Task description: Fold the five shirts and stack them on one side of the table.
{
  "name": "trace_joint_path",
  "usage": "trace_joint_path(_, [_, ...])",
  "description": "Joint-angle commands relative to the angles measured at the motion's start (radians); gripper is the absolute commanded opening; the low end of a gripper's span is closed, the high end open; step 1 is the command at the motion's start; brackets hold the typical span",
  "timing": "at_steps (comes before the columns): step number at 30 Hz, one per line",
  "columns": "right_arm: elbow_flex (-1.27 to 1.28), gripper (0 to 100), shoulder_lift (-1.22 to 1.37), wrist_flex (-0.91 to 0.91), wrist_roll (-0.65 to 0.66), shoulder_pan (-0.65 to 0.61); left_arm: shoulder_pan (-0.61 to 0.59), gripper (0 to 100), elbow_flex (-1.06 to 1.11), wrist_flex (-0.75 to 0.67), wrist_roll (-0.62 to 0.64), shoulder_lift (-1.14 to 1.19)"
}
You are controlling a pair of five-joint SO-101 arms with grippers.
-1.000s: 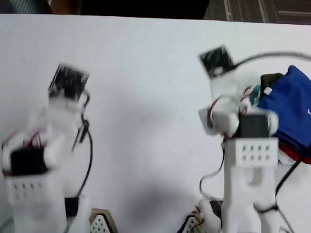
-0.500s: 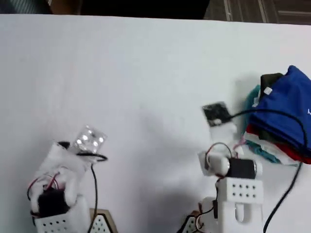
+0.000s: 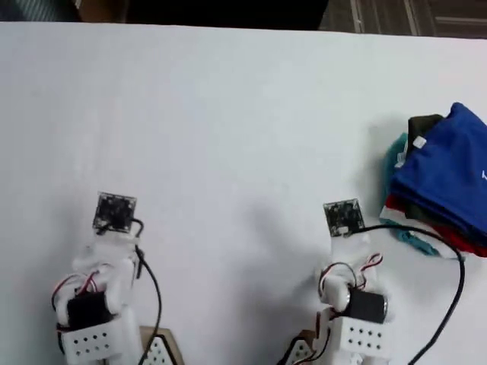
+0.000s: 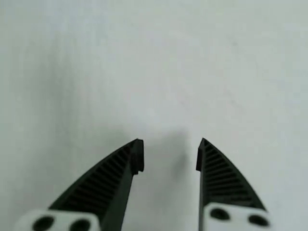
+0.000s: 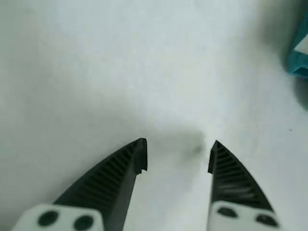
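— Since every shirt you can see lies in one pile, which step do you reckon you are in?

— The last one, I judge. Going left to right: your left arm [image 3: 99, 281] sits near the front edge of the table [image 3: 228, 114], toward its left corner. Your right arm [image 3: 351, 296] sits near the same edge, further right. The stack of shirts [image 3: 441, 190] lies against the right edge. The blue shirt [image 3: 449, 167] is on top, with dark, teal and red layers showing under it. You cannot count all five from these views.

— So what does the next move call for?

— Probably very little. If the count is right, you only need to leave the arms parked. A teal edge [image 3: 415, 236] pokes out at the front of the pile. If you want it squared, your right arm is the nearer one, and it needs a light touch so the blue shirt does not slide.

— And the jaws?

— Your left gripper [image 4: 169, 154] has its jaws spread a moderate way. It holds nothing and hangs over bare table. Your right gripper [image 5: 178, 153] is spread slightly wider and holds nothing either. It also has bare table beneath, and a corner of teal cloth [image 5: 301, 53] lies near it but apart.
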Motion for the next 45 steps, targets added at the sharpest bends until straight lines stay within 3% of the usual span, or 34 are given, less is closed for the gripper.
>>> trace_joint_path(1, [0.011,21.3,-0.127,0.053,0.005,0.013,-0.011,21,0.025,-0.009,0.092,-0.020])
trace_joint_path(5, [0.011,21.2,-0.107,0.041,-0.002,0.015,-0.009,20,0.025,0.009,0.226,-0.017])
trace_joint_path(9, [0.011,21.2,-0.096,0.038,-0.196,0.008,0.052,20,0.025,0.008,0.275,-0.017])
trace_joint_path(11, [0.011,21.2,-0.096,0.035,-0.261,0.008,0.138,20,0.025,0.008,0.275,-0.017])
trace_joint_path(16, [0.011,21.2,-0.096,0.036,-0.201,0.004,0.462,20,0.027,0.008,0.310,-0.017])
trace_joint_path(18, [0.011,21.2,-0.096,0.036,-0.199,-0.033,0.532,20,0.027,0.008,0.350,-0.017])
trace_joint_path(23, [0.011,21.2,-0.096,0.036,-0.203,-0.162,0.384,20,0.027,0.006,0.356,-0.017])
trace_joint_path(29, [0.011,21.2,-0.096,0.036,-0.201,-0.143,0.232,20,0.027,0.006,0.356,-0.017])
trace_joint_path(45, [0.011,21.2,-0.096,0.036,-0.201,-0.143,0.224,20,0.027,0.008,0.358,-0.017])
